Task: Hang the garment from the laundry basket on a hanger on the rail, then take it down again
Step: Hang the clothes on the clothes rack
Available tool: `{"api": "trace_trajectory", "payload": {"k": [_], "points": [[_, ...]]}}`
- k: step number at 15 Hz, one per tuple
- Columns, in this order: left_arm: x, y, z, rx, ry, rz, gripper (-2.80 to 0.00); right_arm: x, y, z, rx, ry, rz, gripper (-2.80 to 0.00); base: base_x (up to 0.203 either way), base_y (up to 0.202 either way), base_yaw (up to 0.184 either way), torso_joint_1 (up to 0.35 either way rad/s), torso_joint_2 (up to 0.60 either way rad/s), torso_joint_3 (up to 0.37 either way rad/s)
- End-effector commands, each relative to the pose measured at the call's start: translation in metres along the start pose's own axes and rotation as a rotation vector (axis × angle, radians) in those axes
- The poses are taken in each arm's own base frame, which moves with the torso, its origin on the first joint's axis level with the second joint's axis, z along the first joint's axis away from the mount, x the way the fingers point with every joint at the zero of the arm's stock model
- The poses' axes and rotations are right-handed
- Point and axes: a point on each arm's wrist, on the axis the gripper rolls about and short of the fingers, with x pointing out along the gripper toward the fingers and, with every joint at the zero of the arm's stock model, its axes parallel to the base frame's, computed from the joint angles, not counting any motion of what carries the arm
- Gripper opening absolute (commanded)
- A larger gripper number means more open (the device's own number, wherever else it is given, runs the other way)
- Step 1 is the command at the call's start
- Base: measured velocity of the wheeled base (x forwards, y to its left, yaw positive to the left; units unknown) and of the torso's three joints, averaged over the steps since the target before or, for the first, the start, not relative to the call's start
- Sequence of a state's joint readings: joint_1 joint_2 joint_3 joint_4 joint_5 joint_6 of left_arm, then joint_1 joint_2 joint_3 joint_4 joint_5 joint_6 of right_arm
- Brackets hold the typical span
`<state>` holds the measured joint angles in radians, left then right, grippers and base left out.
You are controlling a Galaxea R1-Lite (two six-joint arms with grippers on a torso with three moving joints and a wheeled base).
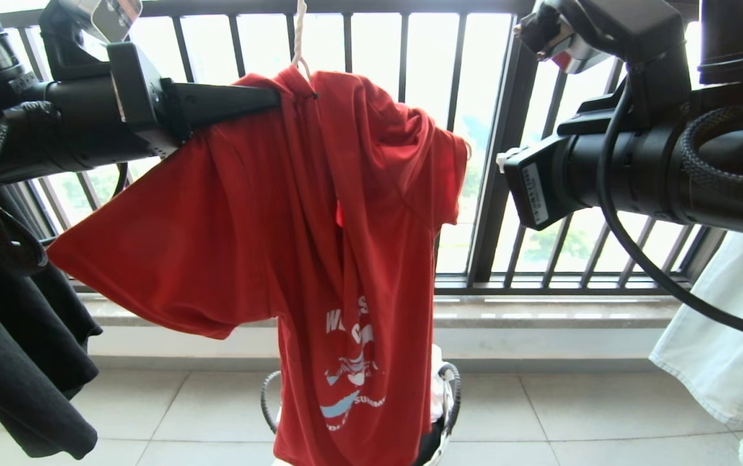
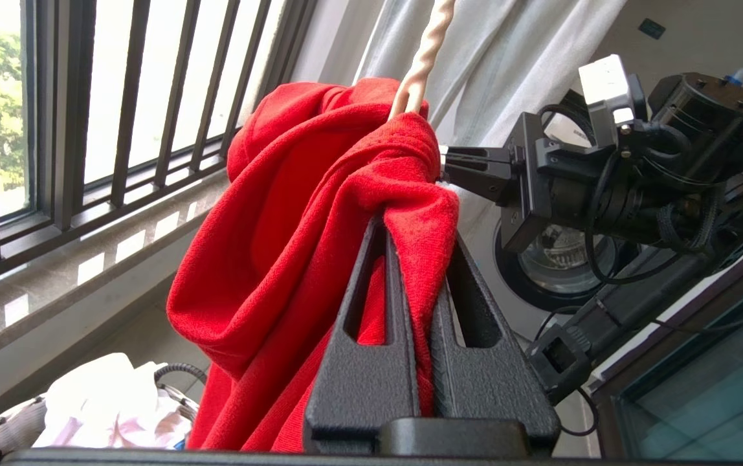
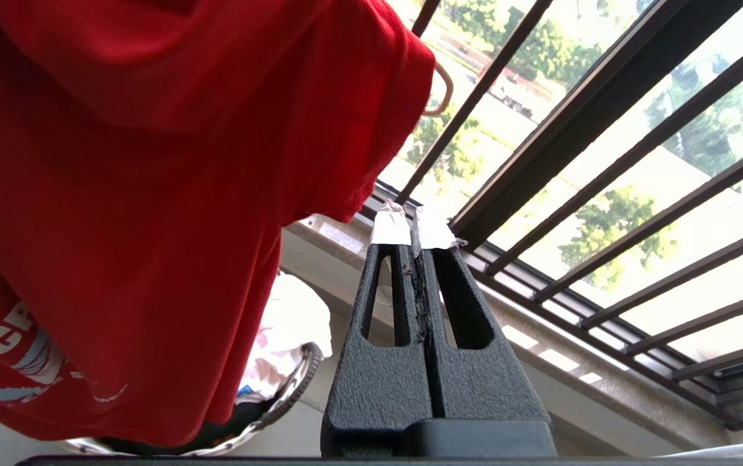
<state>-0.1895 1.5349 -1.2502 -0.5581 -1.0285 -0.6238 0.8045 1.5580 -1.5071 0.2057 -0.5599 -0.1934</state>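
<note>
- Red WEST COAST T-shirt [image 1: 320, 246] hangs mid-frame on the white wire hanger [image 1: 298, 39], bunched and lopsided.
- Left gripper [image 2: 410, 220] is clamped on cloth near the collar.
- Right gripper [image 3: 412, 226], pinched empty beside the sleeve.
- Risk: any tug from that grip drags the shirt off.

Garment [image 1: 320, 213] on hanger [image 1: 299, 39], above basket [image 1: 450, 395]

Your red garment [image 1: 320, 213] hangs bunched on the white hanger [image 1: 298, 39], whose neck rises at 12 o'clock. The laundry basket [image 1: 450, 395] sits below at 6 o'clock, partly hidden behind the shirt.
</note>
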Motion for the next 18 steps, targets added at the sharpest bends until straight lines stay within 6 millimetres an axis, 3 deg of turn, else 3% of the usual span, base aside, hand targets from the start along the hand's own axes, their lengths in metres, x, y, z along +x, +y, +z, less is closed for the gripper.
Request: {"api": "trace_trajectory", "payload": {"k": [1,6,8,12,18], "points": [[-0.007,-0.007,0.005,0.021,-0.015,0.006,-2.8,0.009,-0.02,-0.009,0.081,0.025,0.046,-2.8,0.0,0.0,0.0,0.0,0.0,0.0],[-0.015,-0.018,0.011,0.016,-0.03,0.004,-2.8,0.038,-0.03,-0.034,0.155,0.085,0.318,-2.8,0.0,0.0,0.0,0.0,0.0,0.0],[-0.016,-0.02,0.012,0.019,-0.033,0.005,-2.8,0.043,-0.029,-0.034,0.185,0.067,0.428,-2.8,0.0,0.0,0.0,0.0,0.0,0.0],[-0.021,-0.025,0.015,0.035,-0.043,0.011,-2.8,0.075,-0.033,-0.035,0.215,-0.051,0.547,-2.8,0.0,0.0,0.0,0.0,0.0,0.0],[-0.022,-0.025,0.015,0.038,-0.046,0.015,-2.8,0.106,-0.048,-0.044,0.219,-0.156,0.749,-2.8,0.0,0.0,0.0,0.0,0.0,0.0]]}}
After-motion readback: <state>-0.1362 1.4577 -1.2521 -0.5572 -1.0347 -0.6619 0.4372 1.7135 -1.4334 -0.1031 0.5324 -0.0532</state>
